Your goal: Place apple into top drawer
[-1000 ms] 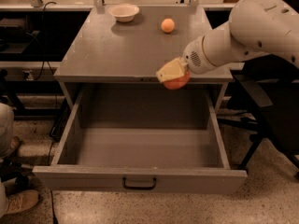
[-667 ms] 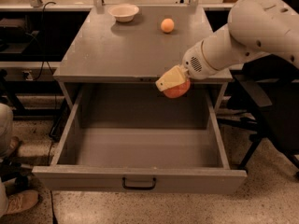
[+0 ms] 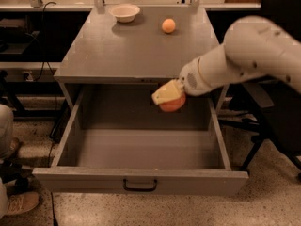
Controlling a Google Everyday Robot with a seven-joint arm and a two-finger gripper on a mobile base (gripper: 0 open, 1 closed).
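Note:
The grey top drawer [image 3: 141, 180] stands pulled fully open, with a small black handle [image 3: 140, 186] on its front panel. My gripper [image 3: 168, 97] hangs over the back right part of the open drawer, just below the cabinet top's front edge. It is shut on the reddish apple [image 3: 172, 103], whose lower half shows under the pale fingers [image 3: 166, 92]. The apple is held in the air above the drawer floor. My white arm comes in from the right.
On the grey cabinet top [image 3: 117, 46] sit a small orange fruit [image 3: 168, 26] at the back right and a pale bowl [image 3: 124, 12] at the back left. A dark chair [image 3: 277, 126] stands to the right. A person's shoe [image 3: 19, 204] is at the lower left.
My gripper has carried the apple off the cabinet top's front edge, downward and slightly left, to hang over the open drawer.

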